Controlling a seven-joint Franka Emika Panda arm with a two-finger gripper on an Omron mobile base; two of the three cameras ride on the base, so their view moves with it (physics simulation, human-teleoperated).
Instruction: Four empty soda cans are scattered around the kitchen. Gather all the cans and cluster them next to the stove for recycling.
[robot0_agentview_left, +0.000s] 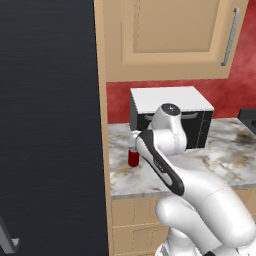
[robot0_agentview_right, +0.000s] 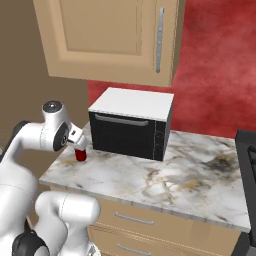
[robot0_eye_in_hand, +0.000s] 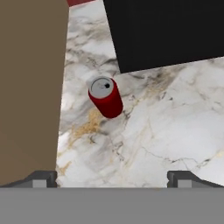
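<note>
One red soda can (robot0_eye_in_hand: 106, 97) with a silver top stands upright on the marble counter (robot0_eye_in_hand: 166, 131), close to the front left corner of a black microwave (robot0_eye_in_hand: 166, 30). My gripper (robot0_eye_in_hand: 112, 178) hovers above the can, open, its two fingertips far apart with nothing between them. The same can (robot0_agentview_left: 133, 158) peeks out beside my forearm in the left base view, and in the right base view the can (robot0_agentview_right: 80, 155) sits just below my hand (robot0_agentview_right: 77, 136). A dark edge of the stove (robot0_agentview_right: 247, 150) shows at the counter's far right.
The white-topped microwave (robot0_agentview_right: 132, 125) stands against the red wall right of the can. A tall wooden side panel (robot0_eye_in_hand: 30, 87) bounds the counter just left of it, with a dark fridge (robot0_agentview_left: 50, 125) beyond. Upper cabinets (robot0_agentview_right: 110, 40) hang overhead. Bare marble (robot0_agentview_right: 190, 170) stretches toward the stove.
</note>
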